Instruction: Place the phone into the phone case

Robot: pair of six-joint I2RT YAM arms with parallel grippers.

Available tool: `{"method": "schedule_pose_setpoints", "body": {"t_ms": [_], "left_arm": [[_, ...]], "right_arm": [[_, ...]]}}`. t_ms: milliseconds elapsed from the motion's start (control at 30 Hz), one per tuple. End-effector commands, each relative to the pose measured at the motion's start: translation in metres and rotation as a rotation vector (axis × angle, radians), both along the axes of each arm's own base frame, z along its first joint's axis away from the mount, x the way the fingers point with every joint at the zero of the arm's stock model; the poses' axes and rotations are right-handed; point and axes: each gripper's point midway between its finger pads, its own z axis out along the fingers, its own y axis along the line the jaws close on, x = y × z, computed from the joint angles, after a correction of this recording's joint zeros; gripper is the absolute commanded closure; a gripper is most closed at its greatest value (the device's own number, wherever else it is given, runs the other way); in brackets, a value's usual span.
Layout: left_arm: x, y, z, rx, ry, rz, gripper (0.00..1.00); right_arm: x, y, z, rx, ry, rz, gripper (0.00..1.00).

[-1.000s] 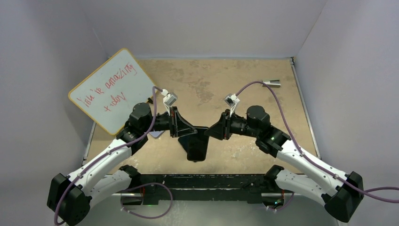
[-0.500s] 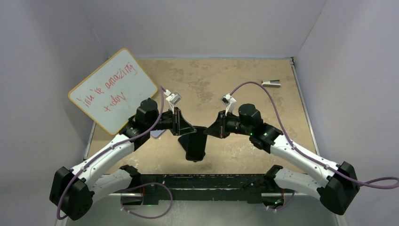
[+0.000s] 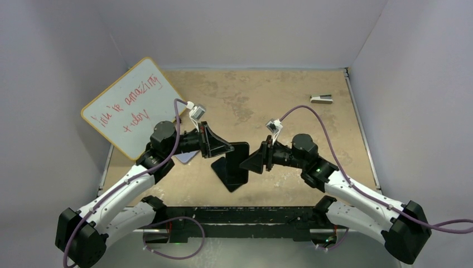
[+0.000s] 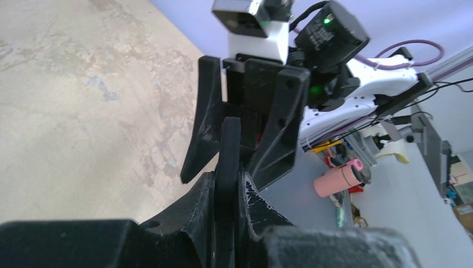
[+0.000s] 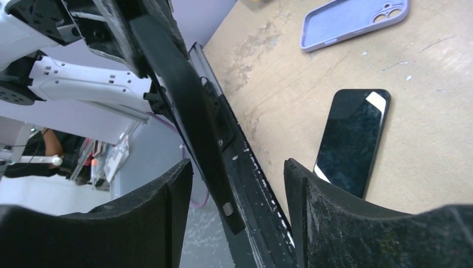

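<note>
Over the tabletop point(image 3: 290, 95), by its near edge, left fingers point(image 4: 254, 206) squeezed tight on the phone point(image 4: 228, 151), right fingers point(image 5: 150, 223) wide open around its end, phone case point(image 5: 346, 22) plain from right wrist, flat toward left edge

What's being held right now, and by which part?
The left gripper pinches the phone across its faces at one end. The right gripper is open astride the other end, not gripping.
</note>
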Motion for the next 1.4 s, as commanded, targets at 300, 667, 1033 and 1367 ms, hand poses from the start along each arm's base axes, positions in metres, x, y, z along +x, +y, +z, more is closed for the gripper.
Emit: {"method": "schedule_pose_setpoints", "body": {"t_ms": [300, 667, 1033, 1367], "left_arm": [[-0.009, 0.0, 0.031, -0.118, -0.054, -0.035, 0.99], [0.018, 0.028, -0.01, 0.203, -0.072, 0.185, 0.17], [0.032, 0.073, -0.045, 0.503, -0.175, 0.323, 0.11], [0.036, 0.086, -0.047, 0.547, -0.183, 0.387, 0.11]], "right_arm": [[-0.008, 0.016, 0.028, 0.153, -0.005, 0.091, 1.0], [0.03, -0.007, 0.018, 0.024, 0.003, -0.113, 1.0], [0.108, -0.058, -0.057, -0.42, 0.228, -0.194, 1.0], [0.151, -0.085, -0.113, -0.513, 0.479, -0.145, 1.0]]}}
